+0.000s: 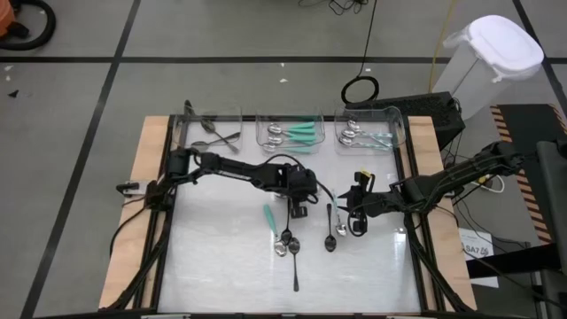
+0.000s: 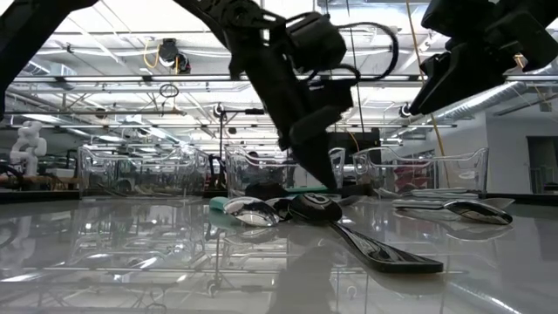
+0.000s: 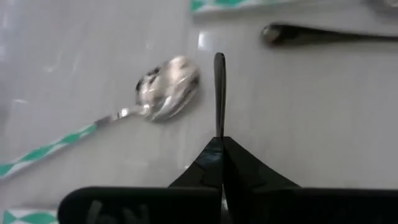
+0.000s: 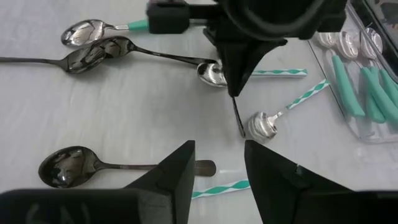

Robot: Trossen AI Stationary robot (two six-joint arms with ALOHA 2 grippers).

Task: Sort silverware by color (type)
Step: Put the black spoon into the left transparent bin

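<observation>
My left gripper (image 1: 298, 207) is near the table's middle, slanting down, shut on a thin dark piece of silverware (image 3: 219, 93). Around it on the table lie a silver spoon with a teal-striped handle (image 3: 168, 93), a teal-handled spoon (image 1: 270, 215) and a dark spoon (image 1: 295, 257). My right gripper (image 4: 219, 168) hovers open to the right of the pile, with nothing between its fingers. A dark spoon (image 4: 68, 167) lies flat on the table beyond its fingers. My left gripper pinches the dark piece's slim handle (image 3: 219, 127) between its two shut fingertips. The fingers come from above, slanting down, and lie along the handle. A short length of handle (image 4: 239, 121) sticks out below the tips. The fingers hide the rest; whether its end touches the table, I cannot tell.
Three clear bins stand along the far edge: the left bin (image 1: 189, 133) holds dark pieces, the middle bin (image 1: 260, 133) teal-handled ones, the right bin (image 1: 400, 133) pale-handled ones. Another dark spoon (image 1: 330, 232) lies between the two grippers. A white lidded container (image 1: 492, 62) stands beyond the table's far right corner.
</observation>
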